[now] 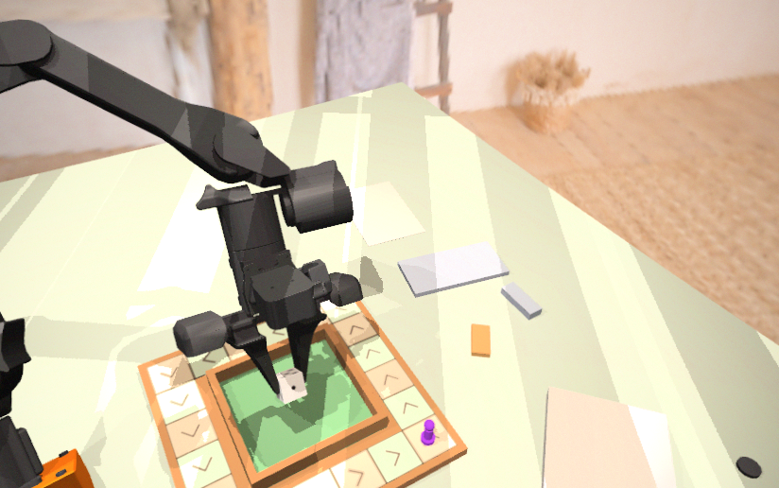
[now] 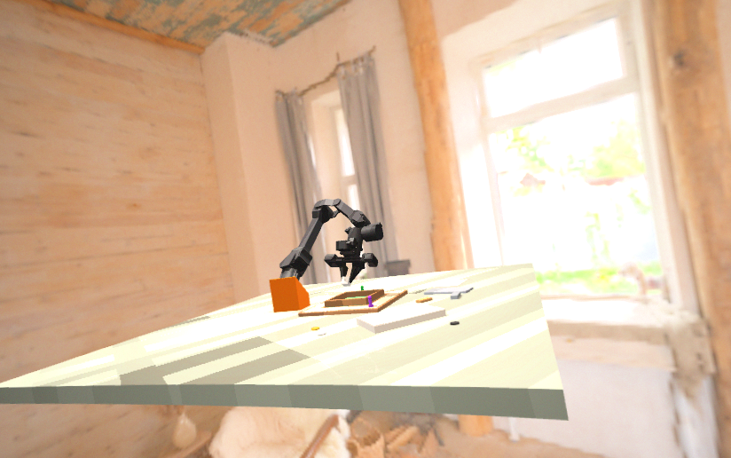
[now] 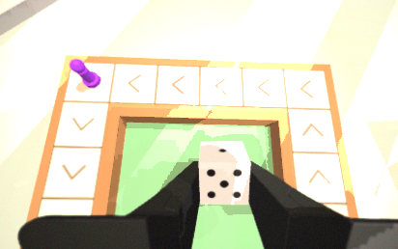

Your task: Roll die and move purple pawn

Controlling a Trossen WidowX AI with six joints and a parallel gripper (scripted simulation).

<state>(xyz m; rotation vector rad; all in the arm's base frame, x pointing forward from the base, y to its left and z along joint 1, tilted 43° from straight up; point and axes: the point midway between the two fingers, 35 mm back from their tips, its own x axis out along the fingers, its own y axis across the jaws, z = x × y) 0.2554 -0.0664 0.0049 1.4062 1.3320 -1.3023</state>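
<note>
The table (image 1: 575, 241) carries a square game board (image 1: 445, 451) with arrow squares around a green-floored tray (image 1: 327, 429). Above the tray's green floor hangs the black arm (image 1: 172, 123), its end effector (image 1: 287, 376) pointing down and clamped on the white die (image 1: 291, 386), which sits between the fingertips over the tray; the face toward the wrist camera shows five pips. The purple pawn (image 1: 427, 432) stands on a corner square of the board.

The top view looks steeply down from close by; the exterior view faces the table from far off, low; the wrist view looks down between the fingers. All share the orange-framed square game board (image 1: 442, 454) (image 2: 393, 298) (image 3: 333, 140).
</note>
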